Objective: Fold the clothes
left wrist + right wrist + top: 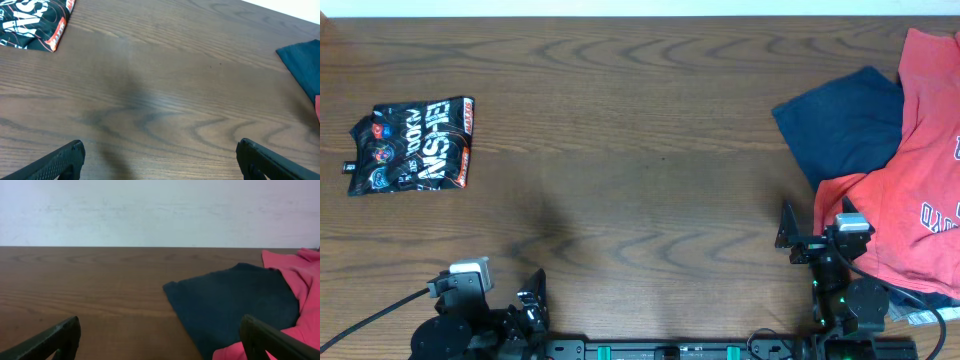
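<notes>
overhead, nearest the robot, the left hand (160, 144) hangs with its jaws spread wide and nothing between them, short of the jersey (412, 145) and a little to its right. the right hand (160, 321) is just as wide and just as empty, well apart from the jersey on the opposite side. bare table (640, 150) fills the gap between the two. beyond the left hand the jersey lies as a compact, rumpled black bundle, lettering up, with several layers stacked. whether that counts as a fold i cannot tell. the fabric looks thin and slick. so a low pinch from the left hand may catch only the top layer and peel the bundle apart, or it may bite every layer and drag the whole lump across the table rather than open it. only the left hand is anywhere near the jersey, and a one-handed lift would likely let it hang twisted. the bigger risk sits furthest from the jersey, where the red tee (920, 180) overlaps the navy garment (845, 125). the right hand hovers at the edge of that pile. any closing there would seize the wrong cloth, and a sweep towards the jersey could snag a hem and tow the pile along.
</notes>
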